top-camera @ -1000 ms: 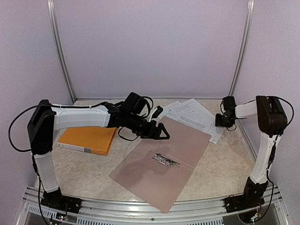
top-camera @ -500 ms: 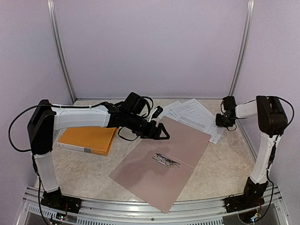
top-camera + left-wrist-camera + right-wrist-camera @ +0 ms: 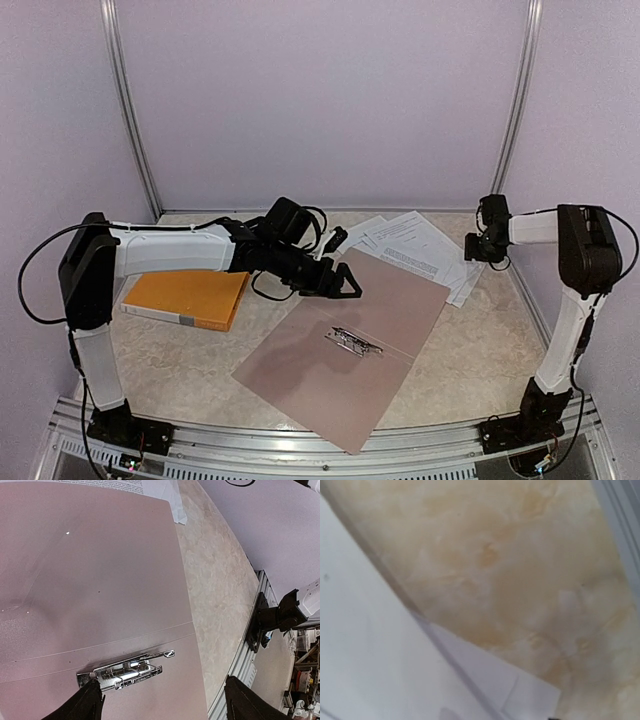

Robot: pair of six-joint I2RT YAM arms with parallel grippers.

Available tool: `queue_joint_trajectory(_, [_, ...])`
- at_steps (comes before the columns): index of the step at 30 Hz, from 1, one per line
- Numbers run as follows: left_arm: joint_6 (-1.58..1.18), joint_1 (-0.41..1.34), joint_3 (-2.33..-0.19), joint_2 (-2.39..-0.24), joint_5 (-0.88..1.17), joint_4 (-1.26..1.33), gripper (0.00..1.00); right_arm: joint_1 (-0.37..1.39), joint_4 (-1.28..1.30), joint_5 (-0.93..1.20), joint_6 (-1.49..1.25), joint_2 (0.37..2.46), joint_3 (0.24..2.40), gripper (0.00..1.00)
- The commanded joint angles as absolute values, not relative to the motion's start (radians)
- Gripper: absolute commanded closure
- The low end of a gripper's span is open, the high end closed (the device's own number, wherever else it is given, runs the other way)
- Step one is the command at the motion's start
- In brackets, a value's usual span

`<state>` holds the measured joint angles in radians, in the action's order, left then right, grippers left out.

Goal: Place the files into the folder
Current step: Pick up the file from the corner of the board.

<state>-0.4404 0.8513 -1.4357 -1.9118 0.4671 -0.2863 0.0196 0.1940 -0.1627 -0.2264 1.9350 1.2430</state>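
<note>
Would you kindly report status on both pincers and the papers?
Left pincer open, empty, over folder. Right pincer by papers, grip unclear. Papers outside folder, at its far edge. Nothing blocking.

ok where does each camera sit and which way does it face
top external: high behind the bases, facing down over the table, both arms showing.
left wrist: above the folder, facing its clip, own fingers showing.
right wrist: close over files and table, none of the arm clear.
shared: top and left wrist both show the clip.
</note>
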Motion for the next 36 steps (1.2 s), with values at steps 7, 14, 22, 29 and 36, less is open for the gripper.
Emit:
queue_joint_trajectory(7, [-0.425,0.848,-1.431,-1.914,0.473,-0.311,0.20,-0.026,0.236,-0.131,-0.215,2.025,1.290,0.45])
queue_joint_trajectory(14, [-0.429,0.848,-1.422,-1.910,0.471,-0.308,0.20,-0.026,0.223,-0.096,-0.221,2.052,1.278,0.50])
queue_joint_trajectory(22, [-0.430,0.848,-1.422,-1.911,0.473,-0.306,0.20,-0.026,0.191,-0.073,-0.242,2.019,1.198,0.59])
queue_joint_trajectory(29, [-0.434,0.848,-1.417,-1.911,0.470,-0.305,0.20,-0.026,0.177,-0.069,-0.255,2.004,1.156,0.74])
queue_joint_trajectory(36, [-0.434,0.848,-1.408,-1.904,0.464,-0.302,0.20,-0.026,0.189,-0.071,-0.251,1.997,1.169,0.92])
